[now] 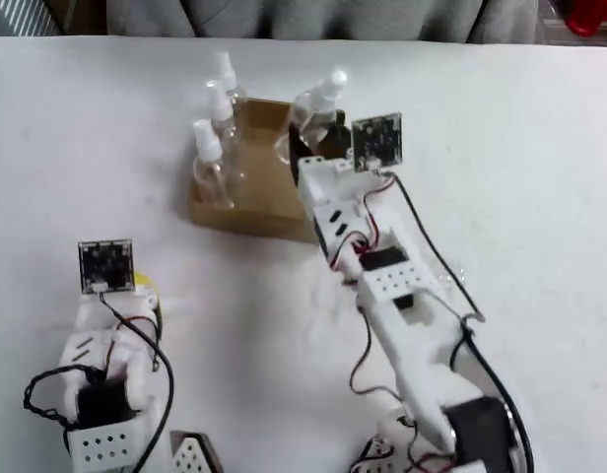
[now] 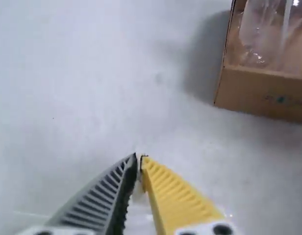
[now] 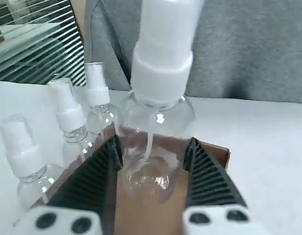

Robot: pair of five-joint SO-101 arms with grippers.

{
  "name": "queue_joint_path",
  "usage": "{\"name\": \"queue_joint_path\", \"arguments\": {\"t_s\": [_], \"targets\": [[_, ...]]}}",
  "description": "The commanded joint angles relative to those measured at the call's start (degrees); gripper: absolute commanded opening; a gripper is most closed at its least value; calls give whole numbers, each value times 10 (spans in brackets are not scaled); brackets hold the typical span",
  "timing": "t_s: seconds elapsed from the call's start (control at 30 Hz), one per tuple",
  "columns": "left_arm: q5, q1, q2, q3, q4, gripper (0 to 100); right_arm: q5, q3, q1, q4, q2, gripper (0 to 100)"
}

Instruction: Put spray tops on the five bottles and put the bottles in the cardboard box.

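The right gripper [image 3: 155, 149] held a clear bottle [image 3: 156, 120], with its two black jaws pressed against opposite sides of the round body. A white spray top [image 3: 163, 54] sat on the neck, and the bottle stood upright. In the high view the bottle was at the far corner of the box [image 1: 246, 212] on the right arm's side, within the box's open top. Whether its base touched the box floor could not be told.

Three other bottles [image 3: 70, 127], each upright and wearing a white top, stood in a row inside the box. They lined the wall opposite the held bottle and were apart from it. The right arm stretched across the white table [image 1: 520, 148] to the box, with its wrist above the box wall nearest that arm.

The left gripper [image 2: 139, 159] was closed. Its grey and yellow jaws met at the tips with nothing between them. It sat low over bare table, well apart from the box, off the side where the three bottles stood. From its wrist view a corner of the box lay ahead and to one side, with clear bottles showing inside.
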Motion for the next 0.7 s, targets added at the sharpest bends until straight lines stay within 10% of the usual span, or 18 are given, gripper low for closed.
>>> {"name": "queue_joint_path", "arguments": {"t_s": [0.0,0.67], "targets": [[-5,-2,-12,0,5,22,7,-64,21,-14,27,15],[-8,-1,-12,0,4,22,62,-236,44,-14,269,15]]}}
